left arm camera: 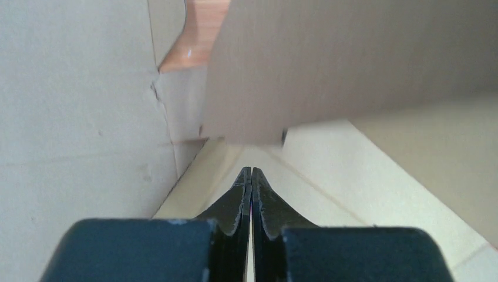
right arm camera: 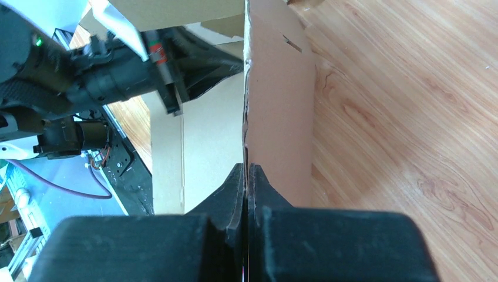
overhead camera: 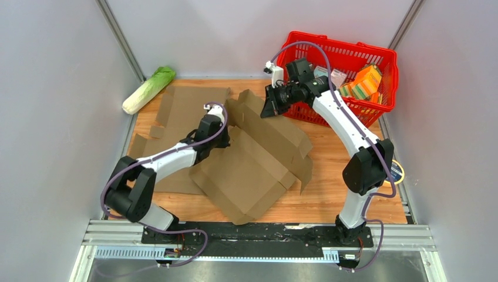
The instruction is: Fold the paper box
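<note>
The paper box (overhead camera: 252, 158) is a brown cardboard blank lying partly folded in the middle of the table, with one flap raised at its far side. My right gripper (overhead camera: 265, 109) is shut on the edge of that raised flap (right arm camera: 279, 117), which runs straight into its closed jaws (right arm camera: 246, 167). My left gripper (overhead camera: 221, 120) is at the box's left side, beside the raised flap (left arm camera: 352, 59). Its jaws (left arm camera: 251, 171) are shut with nothing visible between them, the tips over a pale inner panel (left arm camera: 329, 176).
A second flat cardboard sheet (overhead camera: 182, 106) lies beneath my left arm. A napa cabbage (overhead camera: 150, 88) rests at the far left corner. A red basket (overhead camera: 376, 56) holding orange cartons (overhead camera: 364, 82) stands at the far right, just behind my right gripper.
</note>
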Robot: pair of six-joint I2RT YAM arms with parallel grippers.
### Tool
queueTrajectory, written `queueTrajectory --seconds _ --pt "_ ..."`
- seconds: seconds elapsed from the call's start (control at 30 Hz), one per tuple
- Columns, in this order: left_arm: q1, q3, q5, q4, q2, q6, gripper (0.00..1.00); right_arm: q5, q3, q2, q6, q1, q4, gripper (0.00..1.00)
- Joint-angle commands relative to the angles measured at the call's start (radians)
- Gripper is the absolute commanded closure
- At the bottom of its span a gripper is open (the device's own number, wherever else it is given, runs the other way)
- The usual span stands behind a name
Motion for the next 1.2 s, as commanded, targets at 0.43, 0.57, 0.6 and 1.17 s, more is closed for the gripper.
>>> queueTrajectory --seconds 0.43,0.57,0.6,1.17 --pt "-0.024 -0.048 -0.053 0.332 -0.089 -0.118 1.00 0.022 0.072 -0.020 0.128 0.003 0.040 1.00" --pt "-0.024 -0.027 -0.205 0.339 -0.058 -0.103 1.00 0.007 0.067 -0.031 0.125 0.003 0.045 1.00" --pt "-0.024 -0.018 -0.248 0.322 -0.040 -0.086 1.00 0.007 0.072 -0.032 0.123 0.004 0.043 1.00" --pt "-0.028 0.009 -0.212 0.180 0.039 -0.092 1.00 -0.022 0.081 -0.020 0.122 0.001 0.069 1.00"
